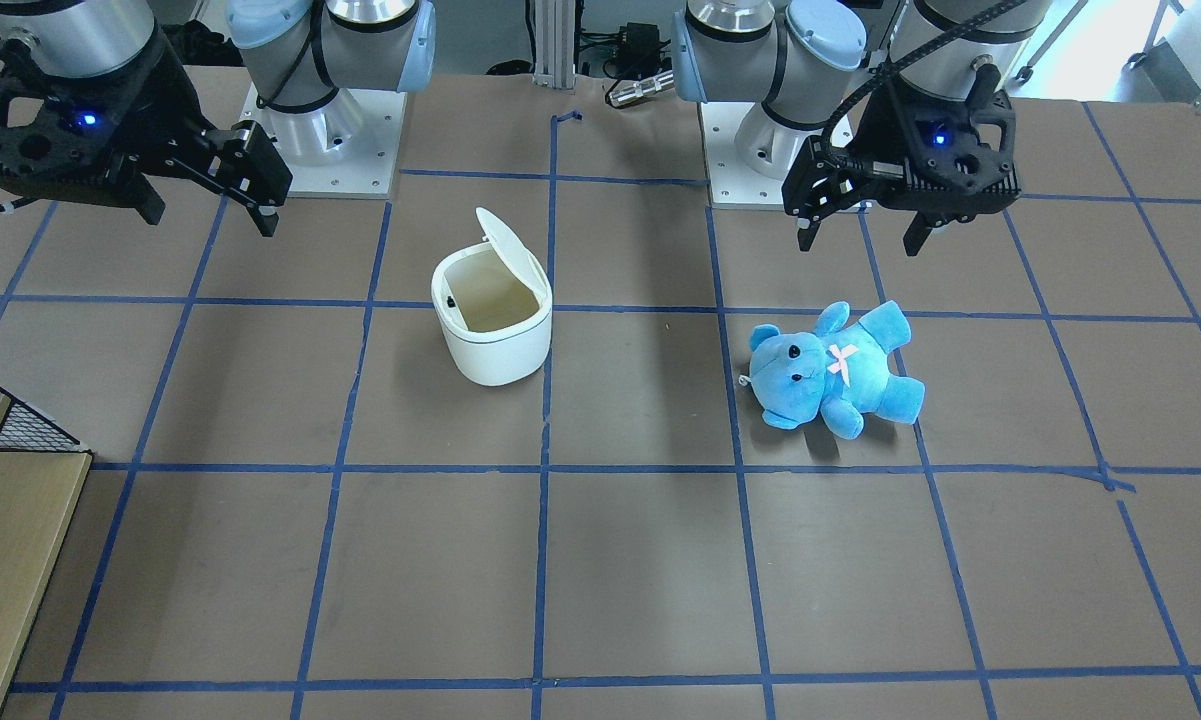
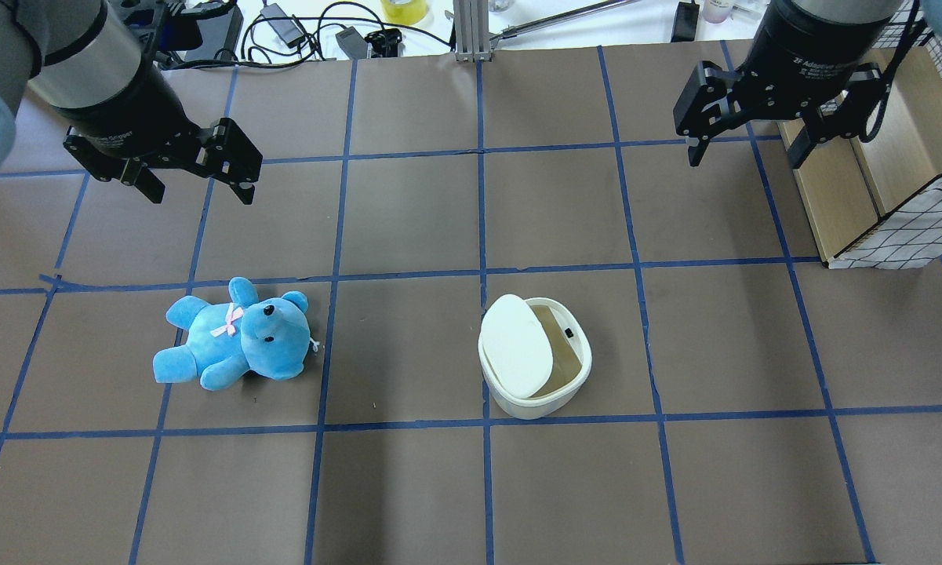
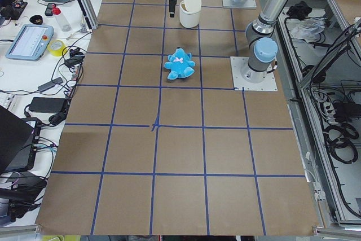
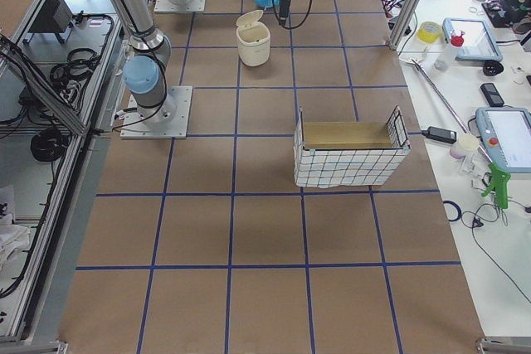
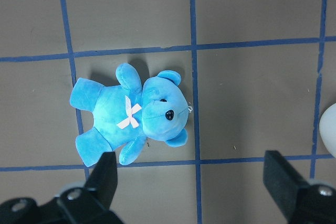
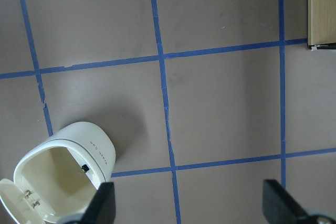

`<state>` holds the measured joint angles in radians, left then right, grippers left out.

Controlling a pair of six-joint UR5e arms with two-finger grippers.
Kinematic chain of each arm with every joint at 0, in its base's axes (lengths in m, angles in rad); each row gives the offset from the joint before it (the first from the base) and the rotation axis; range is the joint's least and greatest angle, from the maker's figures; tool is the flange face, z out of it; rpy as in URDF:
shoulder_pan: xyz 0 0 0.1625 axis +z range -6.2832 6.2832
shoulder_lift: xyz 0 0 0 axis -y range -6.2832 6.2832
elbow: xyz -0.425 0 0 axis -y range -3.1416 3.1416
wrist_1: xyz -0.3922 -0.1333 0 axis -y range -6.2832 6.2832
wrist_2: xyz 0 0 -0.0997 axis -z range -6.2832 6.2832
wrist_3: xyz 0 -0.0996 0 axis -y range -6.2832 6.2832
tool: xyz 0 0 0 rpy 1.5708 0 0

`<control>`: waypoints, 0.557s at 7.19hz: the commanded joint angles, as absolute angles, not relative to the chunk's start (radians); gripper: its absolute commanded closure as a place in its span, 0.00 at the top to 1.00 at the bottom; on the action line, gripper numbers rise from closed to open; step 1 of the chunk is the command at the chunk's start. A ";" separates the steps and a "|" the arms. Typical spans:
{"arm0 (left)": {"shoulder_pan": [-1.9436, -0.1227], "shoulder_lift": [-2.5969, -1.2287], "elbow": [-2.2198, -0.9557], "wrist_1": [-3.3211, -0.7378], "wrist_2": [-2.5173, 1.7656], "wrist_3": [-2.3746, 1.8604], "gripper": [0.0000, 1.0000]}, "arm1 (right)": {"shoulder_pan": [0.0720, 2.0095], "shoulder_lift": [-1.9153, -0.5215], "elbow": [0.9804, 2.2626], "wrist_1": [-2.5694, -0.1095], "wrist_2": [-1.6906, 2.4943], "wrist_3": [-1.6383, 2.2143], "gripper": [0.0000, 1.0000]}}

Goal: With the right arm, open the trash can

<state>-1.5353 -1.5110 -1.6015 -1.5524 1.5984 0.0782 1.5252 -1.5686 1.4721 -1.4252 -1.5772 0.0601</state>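
Observation:
The white trash can [image 1: 492, 350] stands near the table's middle with its flip lid [image 1: 501, 238] raised and its beige inside showing. It also shows in the overhead view [image 2: 539, 405] and low left in the right wrist view [image 6: 98, 148]. My right gripper [image 2: 743, 153] is open and empty, held high above the table and apart from the can; in the front view the right gripper [image 1: 205, 212] is at the upper left. My left gripper [image 2: 200, 192] is open and empty above the blue teddy [image 2: 235, 345].
The blue teddy [image 1: 840, 365] lies on its back on the left arm's side. A wooden crate with wire-mesh walls [image 2: 871, 173] stands at the table's edge on the right arm's side. Blue tape lines grid the brown table top.

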 commanded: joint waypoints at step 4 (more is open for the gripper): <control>-1.536 -1.511 -1.601 -1.552 1.598 0.078 1.00 | 1.522 -1.569 1.473 -1.428 -1.560 0.037 1.00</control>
